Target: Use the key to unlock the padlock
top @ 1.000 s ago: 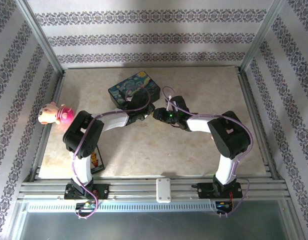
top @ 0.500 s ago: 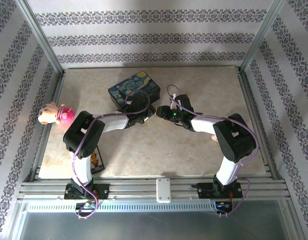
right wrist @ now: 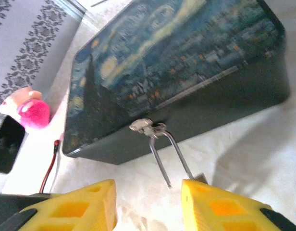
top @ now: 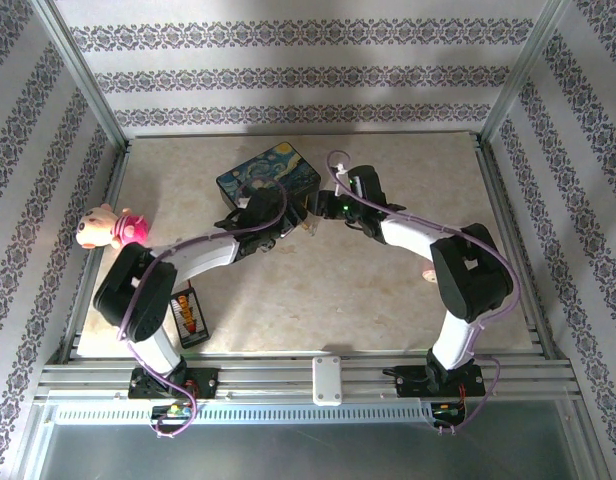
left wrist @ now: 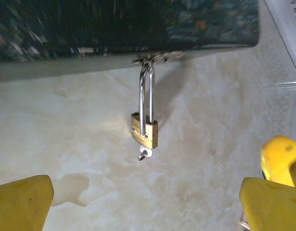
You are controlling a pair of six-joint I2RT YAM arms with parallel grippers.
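Left gripper [left wrist: 145,186] released, jaws wide; padlock [left wrist: 144,131] lies ahead between them, key [left wrist: 143,154] in its base. Right gripper [right wrist: 147,192] parted, empty; shackle [right wrist: 160,161] just ahead.

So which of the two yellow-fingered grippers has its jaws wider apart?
The left gripper: its fingers widely flank the small brass padlock; the right gripper's sit closer together.

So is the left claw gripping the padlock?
No: the left gripper is open, its yellow fingers wide apart and clear of the padlock, which is hooked on the box.
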